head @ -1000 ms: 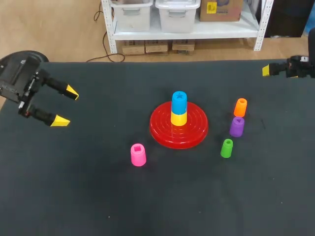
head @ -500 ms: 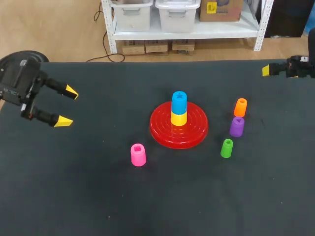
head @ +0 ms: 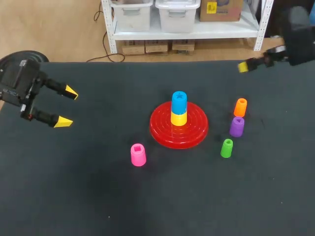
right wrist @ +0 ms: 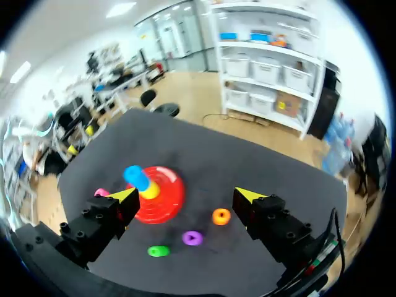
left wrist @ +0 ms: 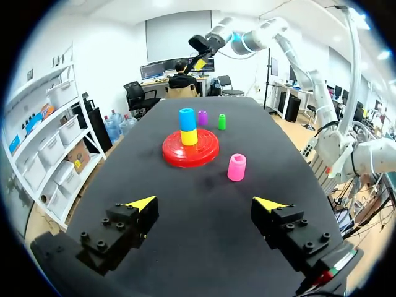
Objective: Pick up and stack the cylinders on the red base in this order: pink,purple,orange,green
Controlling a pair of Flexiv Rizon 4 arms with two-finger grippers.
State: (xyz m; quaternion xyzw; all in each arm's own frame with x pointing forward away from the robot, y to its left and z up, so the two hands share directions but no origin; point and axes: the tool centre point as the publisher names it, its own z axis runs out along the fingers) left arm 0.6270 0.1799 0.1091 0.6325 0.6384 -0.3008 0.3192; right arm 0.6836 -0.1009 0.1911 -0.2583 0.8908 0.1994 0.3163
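Observation:
The red base (head: 197, 130) sits mid-table, carrying a yellow cylinder (head: 178, 118) with a blue one (head: 179, 102) on top. The pink cylinder (head: 138, 154) stands in front of the base to its left. Orange (head: 240, 106), purple (head: 236, 126) and green (head: 226, 148) cylinders stand in a row to its right. My left gripper (head: 68, 106) hovers open at the table's left side, far from the pink cylinder (left wrist: 236, 167). My right gripper (head: 244, 66) is open and high over the far right, with orange (right wrist: 221, 216), purple (right wrist: 192, 237) and green (right wrist: 158, 250) below it.
The black table (head: 98, 196) has wide bare stretches in front and at the left. In the left wrist view my right arm (left wrist: 207, 44) hangs above the far side, beyond the base (left wrist: 207, 151).
My right arm has swung in from the right edge, leftward and higher above the table's far right. My left gripper has barely shifted. No cylinder has moved.

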